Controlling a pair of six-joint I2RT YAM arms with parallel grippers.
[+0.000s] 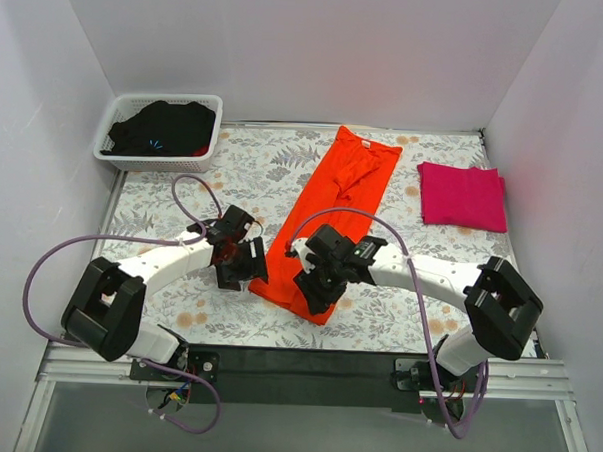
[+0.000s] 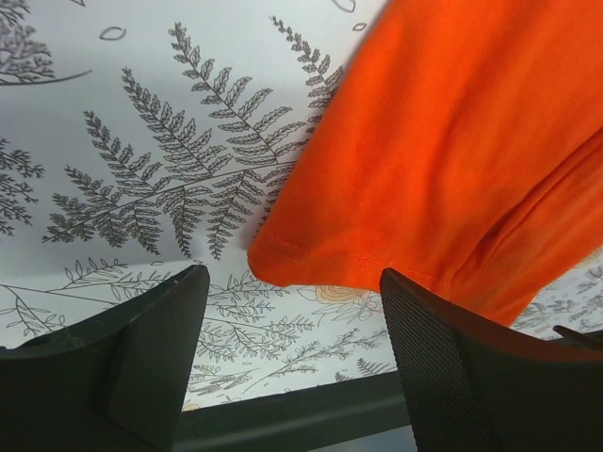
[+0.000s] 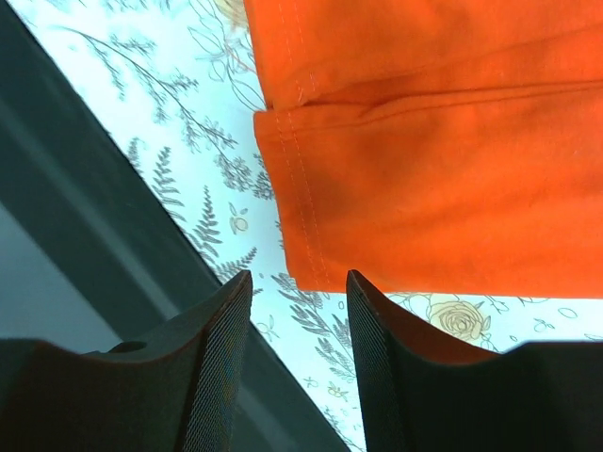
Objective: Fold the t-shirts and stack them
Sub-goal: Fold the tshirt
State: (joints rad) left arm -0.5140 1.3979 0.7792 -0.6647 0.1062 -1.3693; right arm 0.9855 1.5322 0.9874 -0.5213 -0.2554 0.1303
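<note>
The orange t-shirt (image 1: 343,193) lies as a long narrow folded strip running from the back middle toward the front. The magenta-pink t-shirt (image 1: 463,196) lies folded at the right back. My left gripper (image 1: 242,266) is open and empty beside the strip's near left corner (image 2: 283,259). My right gripper (image 1: 314,284) is open and empty over the strip's near end; the hem corner (image 3: 297,273) lies just beyond its fingertips. The orange cloth fills the upper right of the left wrist view (image 2: 471,160) and the top of the right wrist view (image 3: 443,160).
A white basket (image 1: 206,162) holding dark clothes stands at the back left. The floral tablecloth (image 1: 183,191) covers the table. A black rail (image 1: 305,364) runs along the near edge. White walls close in the left, back and right sides.
</note>
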